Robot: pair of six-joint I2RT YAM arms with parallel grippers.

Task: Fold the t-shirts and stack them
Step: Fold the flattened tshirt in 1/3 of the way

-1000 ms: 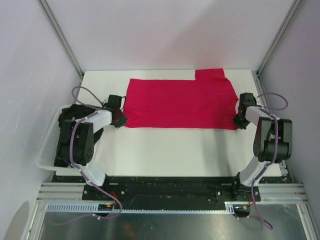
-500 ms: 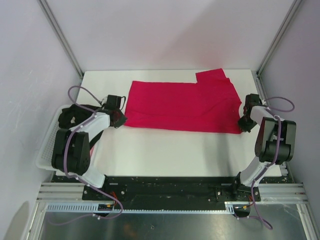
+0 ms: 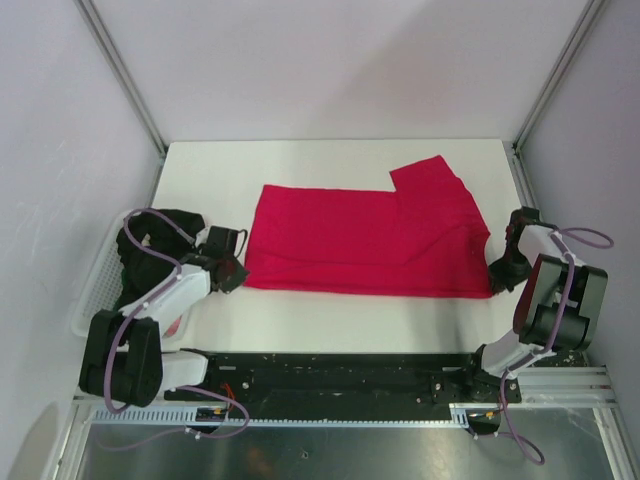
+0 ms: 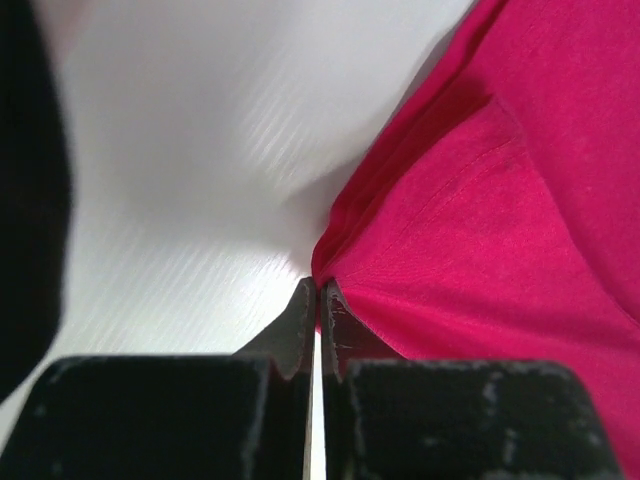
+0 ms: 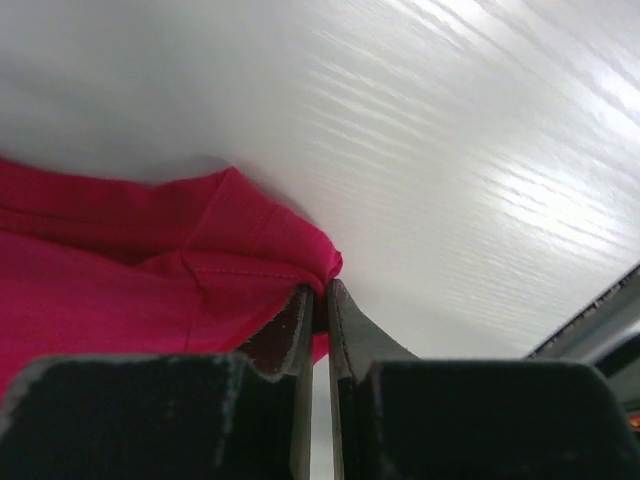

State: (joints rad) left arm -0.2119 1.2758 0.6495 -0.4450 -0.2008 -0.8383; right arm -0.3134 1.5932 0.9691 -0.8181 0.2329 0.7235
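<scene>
The crimson-red t-shirt (image 3: 365, 238) lies spread flat across the white table, one sleeve sticking out at its far right. My left gripper (image 3: 238, 277) is shut on the shirt's near left corner (image 4: 335, 268). My right gripper (image 3: 497, 274) is shut on its near right corner (image 5: 310, 262). Both corners sit low at the table surface. A black shirt (image 3: 150, 245) lies heaped in the white basket at the left. A small patch of the pale pink shirt (image 3: 176, 325) shows by the left arm.
The white lattice basket (image 3: 97, 285) stands off the table's left edge. Metal frame posts (image 3: 120, 70) rise at the back corners. The table's near edge and a black rail (image 3: 340, 365) run just below the shirt.
Both grippers have moved toward the near edge, dragging the red shirt's near hem with them. The shirt now lies closer to me and its right side is skewed.
</scene>
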